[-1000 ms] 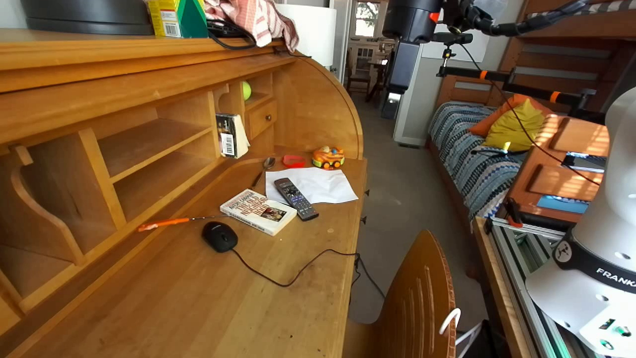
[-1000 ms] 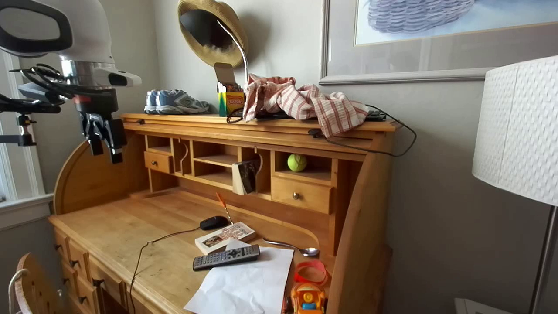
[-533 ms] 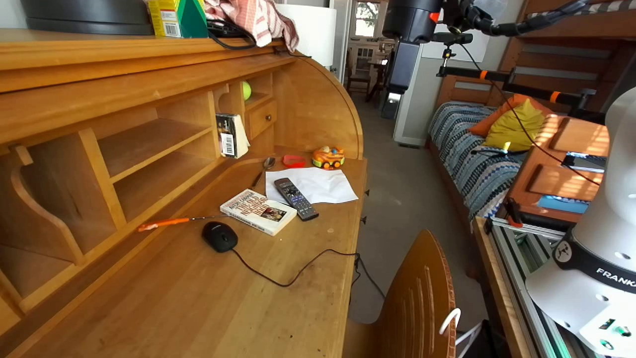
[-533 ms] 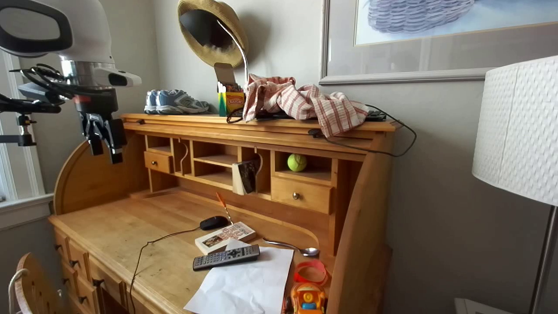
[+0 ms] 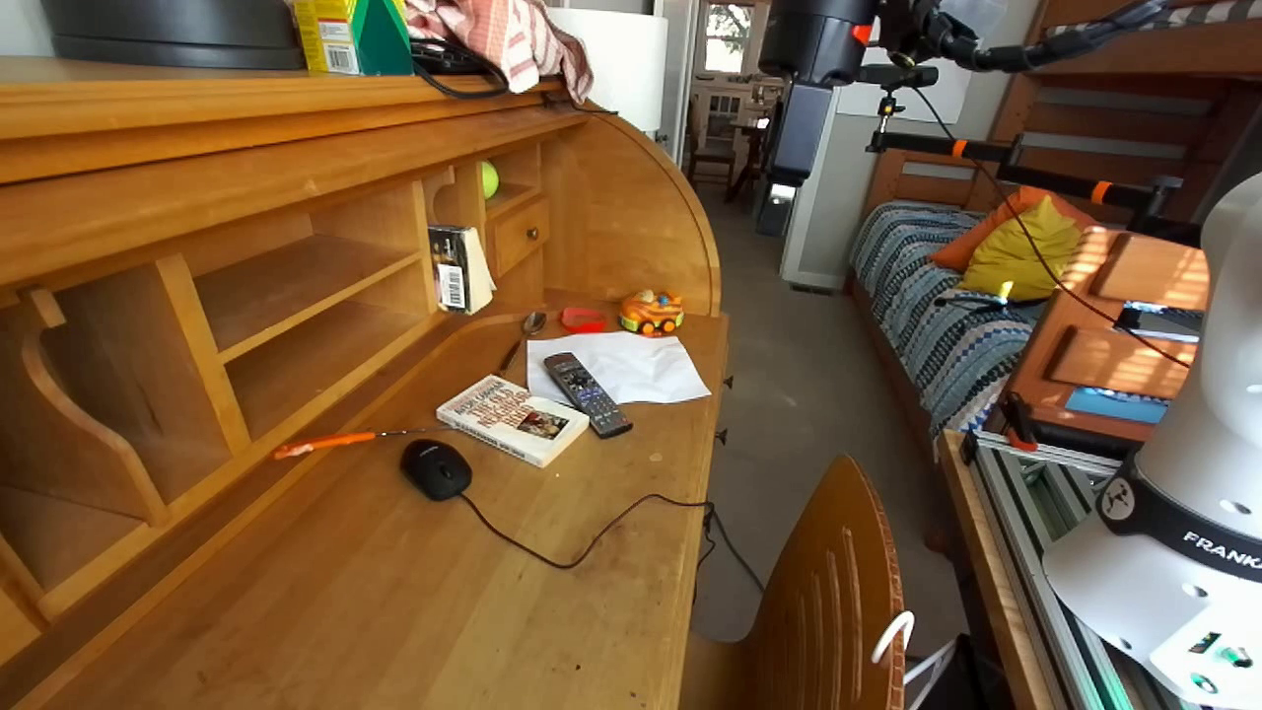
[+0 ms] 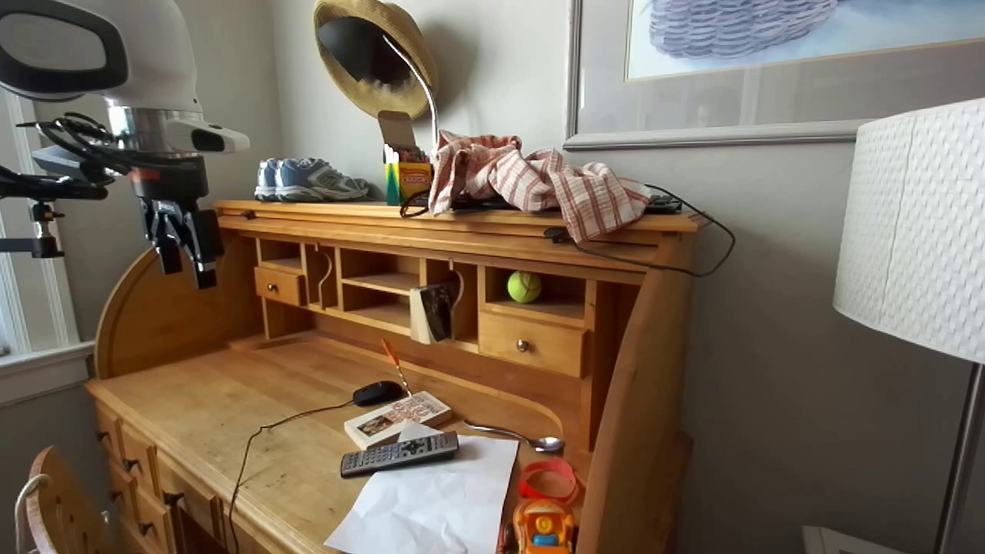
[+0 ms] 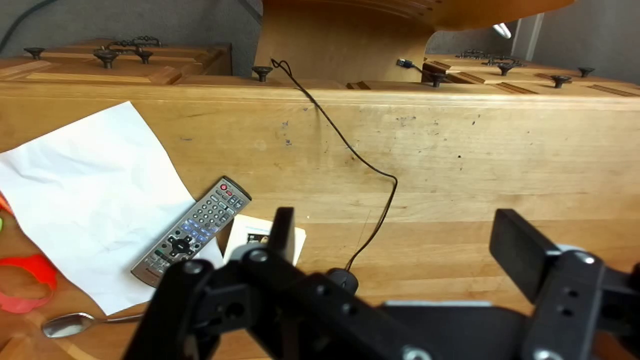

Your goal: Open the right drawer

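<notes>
– Up on the wrist view, looking down at the desktop [image 7: 460,165]! The gripper [image 7: 395,240] has its fingers [image 7: 522,252] spread far apart, and it's holding nothing.

– And there's the remote [image 7: 192,232], lying partly on the white paper [image 7: 100,185]! Only this camera picks up the cable plug [image 7: 405,63], seen against the chair [image 7: 340,47].

– Over we go: in an exterior view there's the right drawer [image 6: 500,337], which the wrist view leaves out. Pale wood, round knob [image 6: 523,345], directly under the cubby [image 6: 560,295] with the tennis ball [image 6: 524,287].

– Closed, is it?

– Its front's close in against the shelving [image 6: 378,278]; whether it's fully flush, I can't tell. The gripper hangs high at far left, well apart from it, and here too the gap between the fingers shows. Running shoes [image 6: 312,183] on the upper ledge [image 6: 338,213], a framed picture [image 6: 769,92] on the wall [image 6: 769,308]: this view alone has those.

– And now, in an exterior view, a bed [image 5: 927,316] with a yellow pillow [image 5: 1025,251], plus the arm's white base [image 5: 1104,572], lettered FRANKA!

– The gripper's side-on from there, so I can't read the spread of the fingers. The right drawer sits toward the shelving's far end, near the curved side panel [image 5: 631,187], a book [image 5: 458,271] poking out tilted just beside it, and the tennis ball only partly in sight.

– And the mouse cord [image 5: 565,565] runs over the desktop's front edge!
</notes>
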